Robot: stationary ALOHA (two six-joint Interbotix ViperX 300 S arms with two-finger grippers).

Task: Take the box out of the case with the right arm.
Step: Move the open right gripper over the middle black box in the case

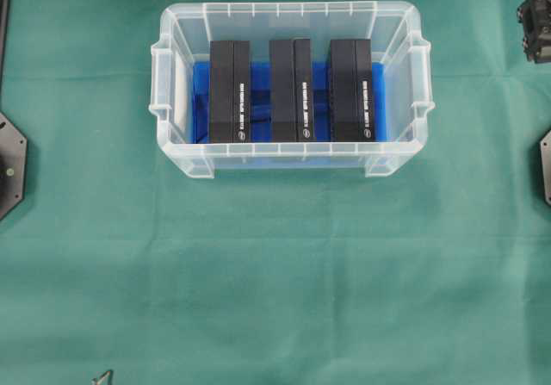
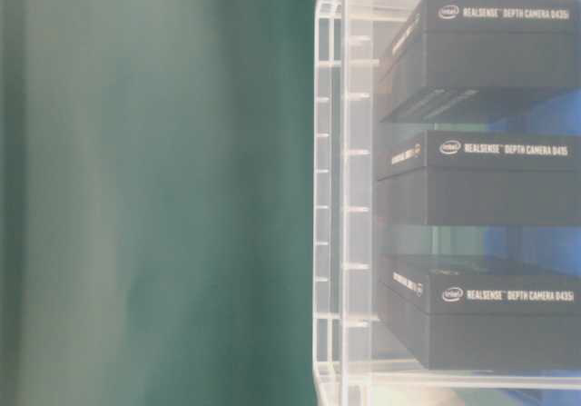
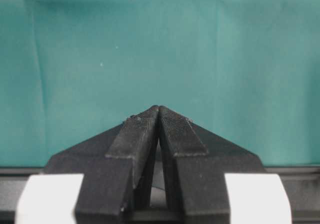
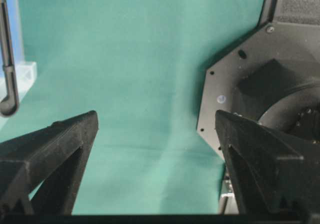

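Case (image 1: 291, 157), toward the table's far edge: three black boxes (image 1: 290, 90) inside, none removed. Right gripper (image 4: 155, 134) spread wide, empty, at the right edge. Left gripper (image 3: 158, 115) clenched, empty.

A green cloth (image 1: 275, 264) covers the whole table, with soft fold lines running across it. A thin grey metal piece (image 1: 103, 376) lies on the cloth at the bottom edge of the overhead view, left of the middle. What it is cannot be told. The cloth looks smooth and plain elsewhere.
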